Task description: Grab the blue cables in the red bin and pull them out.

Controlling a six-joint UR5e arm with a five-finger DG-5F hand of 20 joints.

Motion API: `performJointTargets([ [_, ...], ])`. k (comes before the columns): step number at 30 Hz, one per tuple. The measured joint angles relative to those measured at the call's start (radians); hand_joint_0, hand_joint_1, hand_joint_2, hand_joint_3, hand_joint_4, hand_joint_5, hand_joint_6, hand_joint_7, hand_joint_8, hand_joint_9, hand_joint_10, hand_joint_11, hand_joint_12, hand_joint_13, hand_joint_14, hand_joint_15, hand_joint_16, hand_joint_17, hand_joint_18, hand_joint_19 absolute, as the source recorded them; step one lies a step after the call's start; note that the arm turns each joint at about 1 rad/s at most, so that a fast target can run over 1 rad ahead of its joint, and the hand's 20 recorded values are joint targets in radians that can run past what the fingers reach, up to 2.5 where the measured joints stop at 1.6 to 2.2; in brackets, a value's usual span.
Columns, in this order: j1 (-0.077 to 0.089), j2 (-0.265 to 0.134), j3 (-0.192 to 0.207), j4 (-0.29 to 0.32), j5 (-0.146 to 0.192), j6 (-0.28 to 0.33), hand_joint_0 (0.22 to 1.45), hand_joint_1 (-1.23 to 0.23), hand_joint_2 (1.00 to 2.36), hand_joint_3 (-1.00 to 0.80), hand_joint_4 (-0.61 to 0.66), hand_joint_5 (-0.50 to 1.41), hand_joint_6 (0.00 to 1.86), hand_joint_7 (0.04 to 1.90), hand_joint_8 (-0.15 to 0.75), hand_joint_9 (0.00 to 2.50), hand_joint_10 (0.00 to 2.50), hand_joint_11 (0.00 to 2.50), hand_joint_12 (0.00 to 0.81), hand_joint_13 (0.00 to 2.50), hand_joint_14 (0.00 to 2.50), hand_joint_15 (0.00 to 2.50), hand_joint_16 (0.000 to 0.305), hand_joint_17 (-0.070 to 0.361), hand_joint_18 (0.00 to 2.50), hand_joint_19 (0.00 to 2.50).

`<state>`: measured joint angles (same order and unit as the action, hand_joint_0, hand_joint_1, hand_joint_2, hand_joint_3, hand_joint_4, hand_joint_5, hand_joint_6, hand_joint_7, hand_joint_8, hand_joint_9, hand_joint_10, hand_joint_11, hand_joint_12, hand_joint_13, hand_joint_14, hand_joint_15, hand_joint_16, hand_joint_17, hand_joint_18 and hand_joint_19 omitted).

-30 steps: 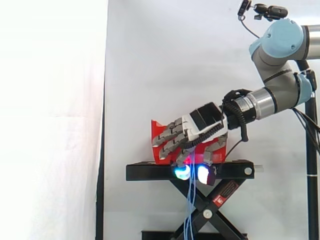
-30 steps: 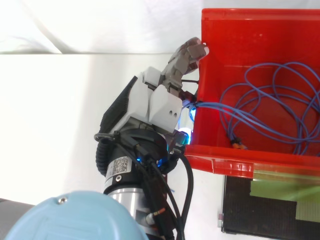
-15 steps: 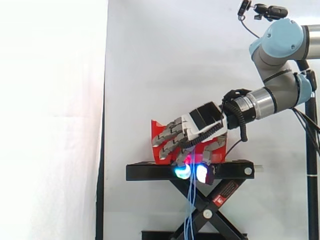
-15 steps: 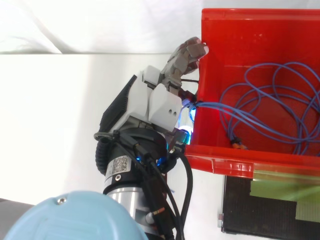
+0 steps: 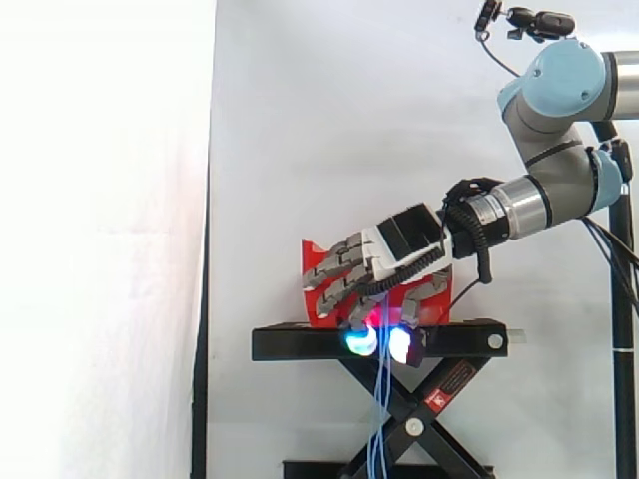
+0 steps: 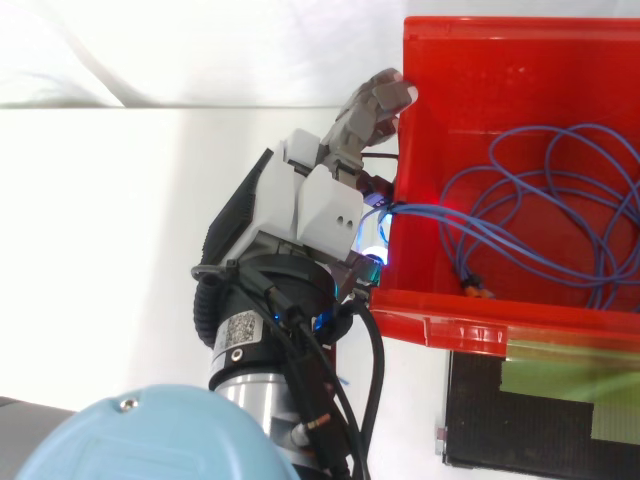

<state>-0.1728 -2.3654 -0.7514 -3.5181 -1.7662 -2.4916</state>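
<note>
Blue cables point(image 6: 420, 210) coil in the red bin point(image 6: 480, 325); strands cross its 9 o'clock wall, pinched there in the hand's point(image 6: 320, 200) curled fingers, and dangle toward 6 o'clock past the black stand point(image 5: 300, 344).

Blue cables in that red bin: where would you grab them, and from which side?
Grip the straight bundle where the blue cables cross the red bin's side wall, coming from outside it, as the hand does: there strands run together, while inside they sprawl in loose loops.
</note>
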Motion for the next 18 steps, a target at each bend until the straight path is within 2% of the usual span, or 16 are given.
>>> performJointTargets([
  [7,0.000,0.000,-0.001,0.001,0.000,0.000,0.84,-0.84,1.00,-1.00,0.23,0.89,0.19,0.68,0.264,0.60,0.01,0.41,0.325,0.31,0.01,0.33,0.043,0.097,0.29,0.60],
  [18,0.001,0.000,-0.002,0.000,-0.001,0.022,0.84,-0.84,1.00,-1.00,0.25,0.89,0.12,0.71,0.263,0.60,0.02,0.40,0.327,0.32,0.01,0.34,0.044,0.098,0.29,0.61],
])
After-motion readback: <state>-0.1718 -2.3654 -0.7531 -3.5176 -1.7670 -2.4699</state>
